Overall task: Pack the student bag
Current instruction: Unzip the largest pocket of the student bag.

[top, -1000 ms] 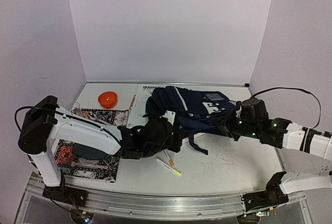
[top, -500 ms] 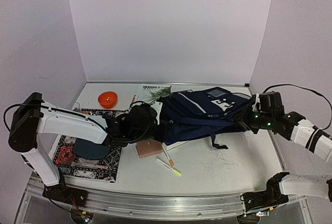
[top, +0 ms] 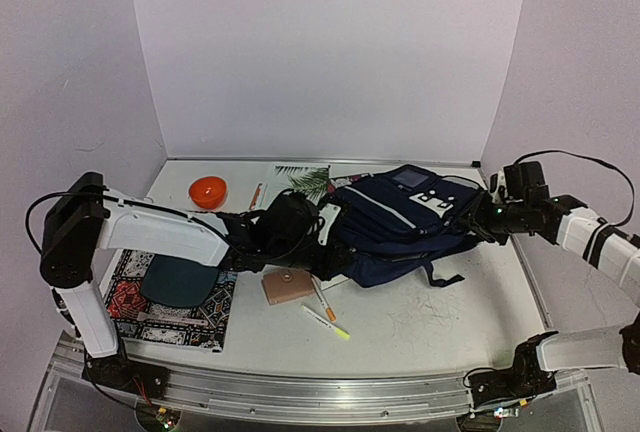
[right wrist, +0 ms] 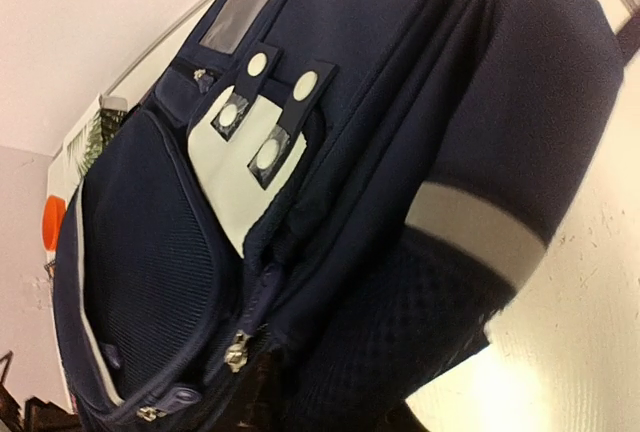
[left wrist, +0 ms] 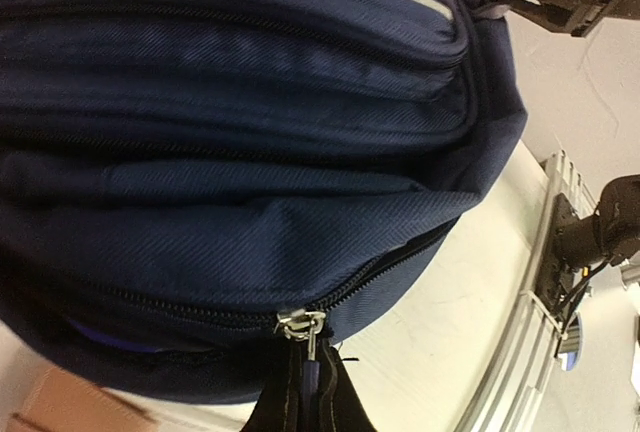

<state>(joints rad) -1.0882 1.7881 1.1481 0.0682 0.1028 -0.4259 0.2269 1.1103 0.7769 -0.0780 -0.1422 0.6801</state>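
The student bag [top: 400, 214], navy with grey stripes and white buckle patches, lies on its side across the middle and right of the table. My left gripper [top: 325, 258] is at its near left end, shut on the dark zipper pull [left wrist: 310, 377] that hangs from the metal slider [left wrist: 299, 323]. The left gripper [left wrist: 308, 392] shows only as dark fingertips at the bottom edge. My right gripper [top: 480, 224] is shut on the bag's right end. In the right wrist view the bag [right wrist: 330, 142] fills the frame and the right gripper [right wrist: 300, 402] pinches fabric beside a zipper slider [right wrist: 237, 350].
An orange bowl [top: 208, 191] stands at the back left. A patterned mat [top: 165, 310] with a dark disc [top: 180, 280] lies at the front left. A brown card [top: 288, 285] and two markers [top: 326, 318] lie in front of the bag. A leaf-print sheet [top: 305, 180] lies behind it.
The bag has been drawn out to the right and lies flatter. My right gripper moved right and back with it. My left gripper shifted right, and the brown card is uncovered.
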